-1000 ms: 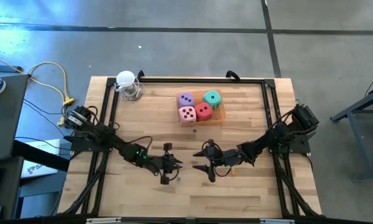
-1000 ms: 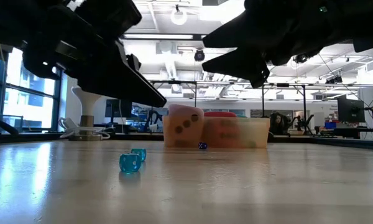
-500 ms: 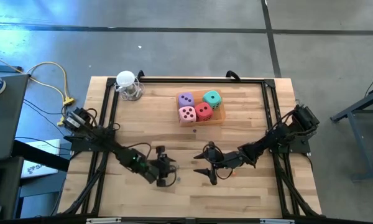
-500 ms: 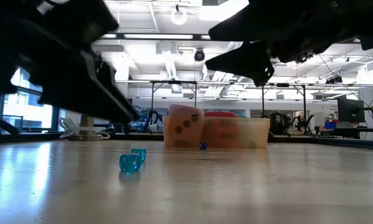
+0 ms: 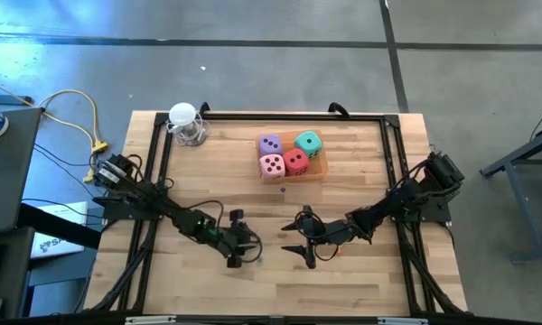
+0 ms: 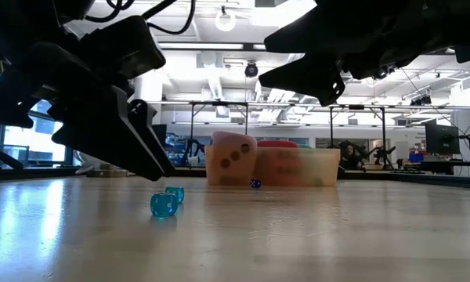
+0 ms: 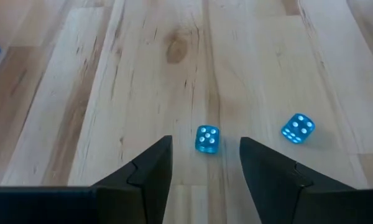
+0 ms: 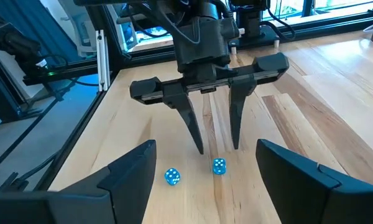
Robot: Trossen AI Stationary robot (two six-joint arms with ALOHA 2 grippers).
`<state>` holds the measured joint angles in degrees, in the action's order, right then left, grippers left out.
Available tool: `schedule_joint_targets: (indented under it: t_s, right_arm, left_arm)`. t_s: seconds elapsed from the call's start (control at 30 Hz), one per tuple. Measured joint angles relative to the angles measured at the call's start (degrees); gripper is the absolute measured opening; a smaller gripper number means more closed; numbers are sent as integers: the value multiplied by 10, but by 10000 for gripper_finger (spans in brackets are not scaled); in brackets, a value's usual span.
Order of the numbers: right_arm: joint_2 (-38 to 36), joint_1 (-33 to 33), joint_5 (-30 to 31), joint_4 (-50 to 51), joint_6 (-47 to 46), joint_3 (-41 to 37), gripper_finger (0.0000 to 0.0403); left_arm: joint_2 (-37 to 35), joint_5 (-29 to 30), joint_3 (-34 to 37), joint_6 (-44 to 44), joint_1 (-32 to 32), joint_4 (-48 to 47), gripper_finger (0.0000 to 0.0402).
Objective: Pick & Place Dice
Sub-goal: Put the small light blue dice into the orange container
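Your left gripper (image 7: pixel 204 163) has its jaws parted and empty, poised just above one small blue die (image 7: pixel 207 138), which sits between the fingertips; a second blue die (image 7: pixel 297 127) lies just beside it on the table (image 5: pixel 361 280). Your right gripper (image 5: pixel 295 241) also stands spread wide, holding nothing, facing the left one. The four big dice (image 5: pixel 288 153) sit packed together in the orange tray (image 5: pixel 318 167) at the table's far side, well apart from both grippers.
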<state>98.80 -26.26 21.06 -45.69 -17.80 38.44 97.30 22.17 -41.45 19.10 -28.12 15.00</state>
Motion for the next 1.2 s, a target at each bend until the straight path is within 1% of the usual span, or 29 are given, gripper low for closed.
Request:
schedule_joint_targets:
  t_s: [0.13, 0.3, 0.4, 0.53, 0.6, 0.8, 0.93, 1.2]
  right_arm:
    - [0, 0, 0, 0, 0, 0, 268]
    - [0, 0, 0, 0, 0, 0, 268]
    - [0, 0, 0, 0, 0, 0, 268]
    - [0, 0, -1, 4, 0, 0, 268]
    - [0, 0, -2, 4, 0, 0, 268]
    - [0, 0, -2, 4, -1, 0, 268]
    - [0, 0, -2, 4, -1, 0, 268]
    - [0, 0, -2, 4, -6, 0, 268]
  left_arm:
    - [0, -1, 0, -27, 3, 0, 180]
    - [1, -23, 0, -31, 16, 0, 180]
    - [17, -34, -1, -31, 22, 9, 180]
    - [46, -63, 0, -40, 27, 54, 180]
    - [50, -72, -1, -42, 29, 64, 179]
    - [51, -77, -1, -40, 33, 60, 175]
    - [50, -82, -2, -20, 33, 50, 145]
    - [50, -79, -2, -15, 33, 45, 46]
